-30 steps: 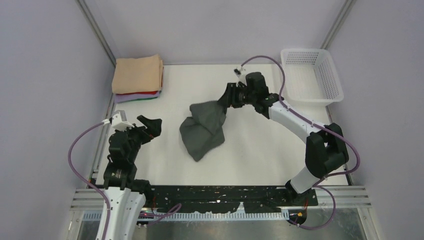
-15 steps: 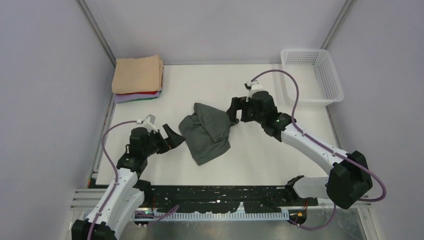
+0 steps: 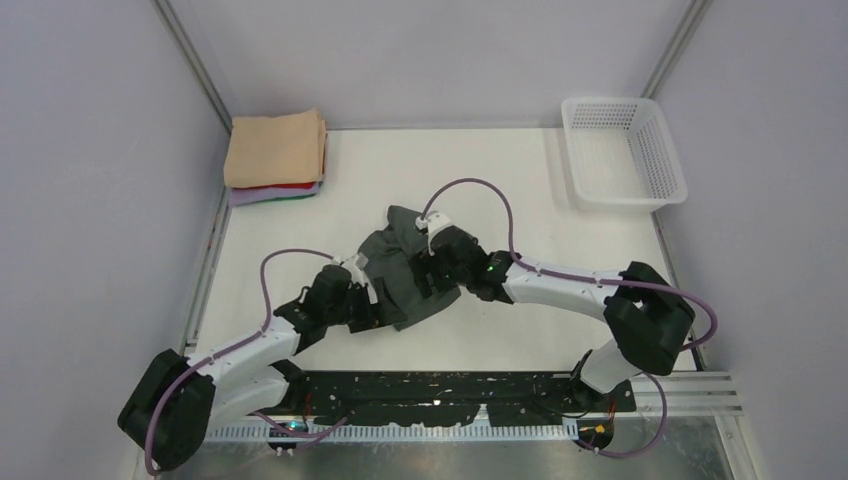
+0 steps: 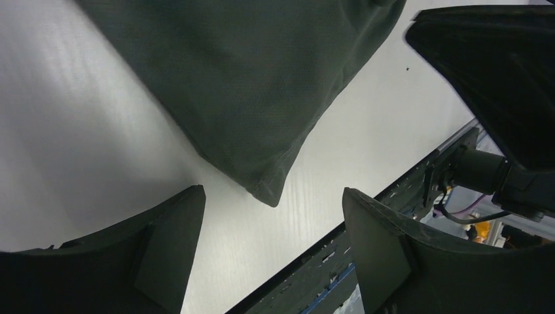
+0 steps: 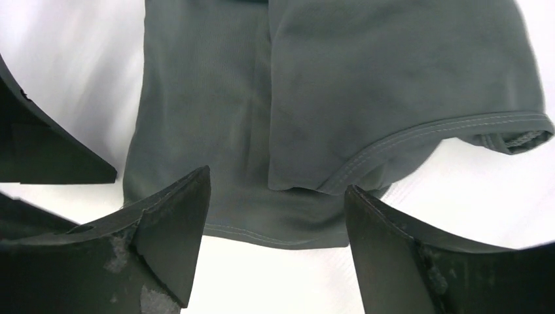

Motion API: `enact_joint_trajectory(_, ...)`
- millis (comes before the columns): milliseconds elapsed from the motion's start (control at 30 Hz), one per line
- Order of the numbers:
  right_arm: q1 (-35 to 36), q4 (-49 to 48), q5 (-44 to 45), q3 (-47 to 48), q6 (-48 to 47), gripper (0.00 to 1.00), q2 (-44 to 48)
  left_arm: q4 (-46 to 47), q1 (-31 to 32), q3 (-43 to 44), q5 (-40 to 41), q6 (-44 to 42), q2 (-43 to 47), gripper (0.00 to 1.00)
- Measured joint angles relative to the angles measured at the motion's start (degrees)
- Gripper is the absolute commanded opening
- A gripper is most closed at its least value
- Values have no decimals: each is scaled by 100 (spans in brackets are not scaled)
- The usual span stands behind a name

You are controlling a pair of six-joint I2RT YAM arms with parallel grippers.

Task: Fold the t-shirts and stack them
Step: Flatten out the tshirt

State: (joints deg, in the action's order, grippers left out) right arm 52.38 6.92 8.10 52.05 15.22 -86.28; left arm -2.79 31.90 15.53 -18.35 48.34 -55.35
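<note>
After the right tool [image 5: 278, 182] dropped the crumpled charcoal-grey cloth t-shirt [image 3: 388, 258] on the white worktop [image 3: 520, 200], it and the left tool [image 4: 271, 196] closed in, both spread, folding likely unstarted.

White-and-black arms [image 3: 560, 285], purple cables [image 3: 466, 181]

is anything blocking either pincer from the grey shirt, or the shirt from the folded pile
Nothing visible does. The left pincer and the right pincer are open right over the dark grey t-shirt, with no other thing between. Only bare table lies between the shirt and the folded stack at the far left corner.
</note>
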Motion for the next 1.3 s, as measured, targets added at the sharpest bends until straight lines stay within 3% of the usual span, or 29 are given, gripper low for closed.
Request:
enact_joint_trajectory(233, 302, -11, 258, 280, -2, 64, -634, 372, 691, 461, 468, 216, -1001, 52)
enact_joint_trajectory(433, 317, -57, 525, 446, 66, 56, -977, 361, 793, 682, 920, 225, -1399, 39)
enact_joint_trajectory(600, 317, -35, 870, 494, 173, 49, -1132, 323, 866, 708, 1231, 203, -1458, 15)
enact_joint_trajectory(667, 317, -11, 1025, 496, 221, 34, -1172, 310, 872, 726, 1320, 210, -1512, 0)
enact_joint_trajectory(933, 317, 138, 1727, 498, 365, 6, -1246, -28, 876, 850, 1692, 72, -1445, 0)
enact_joint_trajectory(1100, 291, 271, 2339, 505, 398, 5, -1152, -706, 876, 992, 2345, -96, -800, 0)
enact_joint_trajectory(1300, -94, 385, 3056, 503, 221, 5, -302, -1738, 874, 1467, 3569, -402, 385, 0)
